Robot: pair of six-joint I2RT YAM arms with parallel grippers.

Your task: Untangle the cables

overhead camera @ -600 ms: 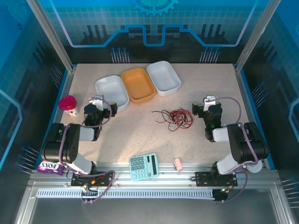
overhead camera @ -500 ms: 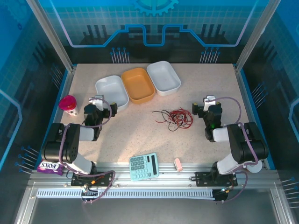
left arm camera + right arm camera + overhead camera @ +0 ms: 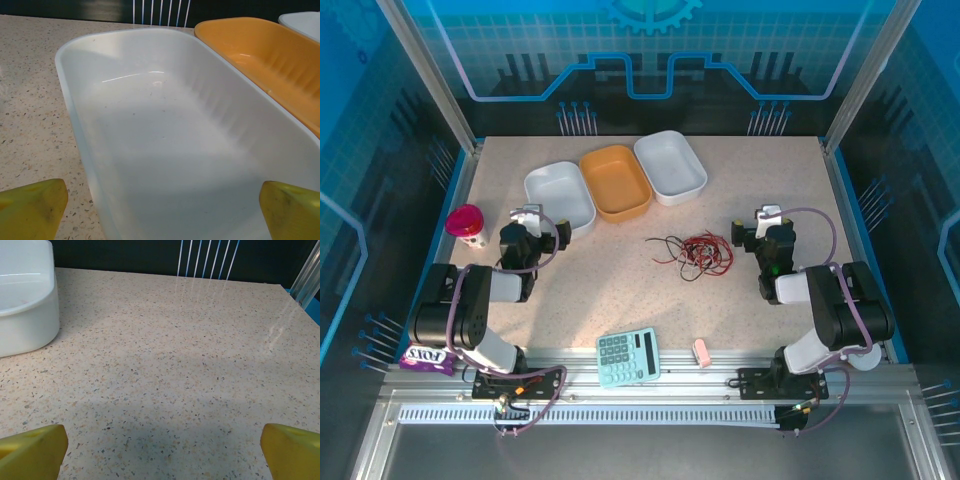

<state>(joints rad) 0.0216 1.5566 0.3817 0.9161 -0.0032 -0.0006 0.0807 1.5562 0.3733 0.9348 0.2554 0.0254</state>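
The cables (image 3: 692, 252) lie as a loose red and black knot on the tabletop (image 3: 620, 300), right of centre and near the trays, touching neither arm. The right gripper (image 3: 760, 220) sits just to the right of the knot with its fingers spread wide and empty; its wrist view looks across bare tabletop. The left gripper (image 3: 532, 218) is well apart on the left, also spread and empty, facing the white tray (image 3: 165, 150). Judging from this, the work has not begun. A good first move is probably for the right arm to swing toward the knot and pinch one outer strand low at the edge, not the dense middle. The left arm could then cross over, pin the bundle, and let the strand be drawn out slowly so loops do not tighten.
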